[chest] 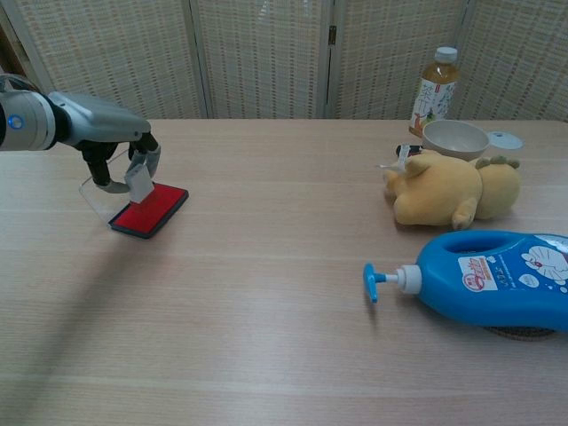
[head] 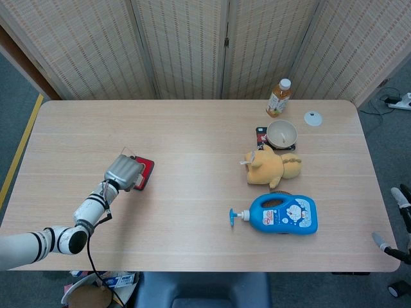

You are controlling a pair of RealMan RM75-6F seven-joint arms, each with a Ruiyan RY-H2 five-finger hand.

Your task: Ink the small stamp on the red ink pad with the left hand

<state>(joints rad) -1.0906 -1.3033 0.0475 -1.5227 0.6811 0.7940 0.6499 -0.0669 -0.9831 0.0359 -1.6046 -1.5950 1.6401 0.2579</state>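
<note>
One robot hand, the left robot hand (chest: 120, 160), hung above the near-left part of the table (chest: 266, 293), pinching the small stamp (chest: 138, 181) between its fingertips. In the chest view the pale stamp was lifted clear of the red ink pad (chest: 149, 210), just above the pad's rear edge. In the head view the left robot hand (head: 124, 171) covered only the left part of the red ink pad (head: 145, 172), so most of the pad showed, but the stamp could not be made out. The pad lay flat on the table, its dark rim turned at an angle to the table edge. Well apart, toward the right, a yellow plush toy (chest: 453, 189) lay on its side, with a blue pump bottle (chest: 493, 280) lying nearer the front edge, its nozzle pointing left. Behind the toy stood a cream bowl (chest: 454, 138), a tea bottle (chest: 436, 89) and a small white lid (chest: 504, 139). The right robot hand could be seen only in the head view, at its right edge.
</note>
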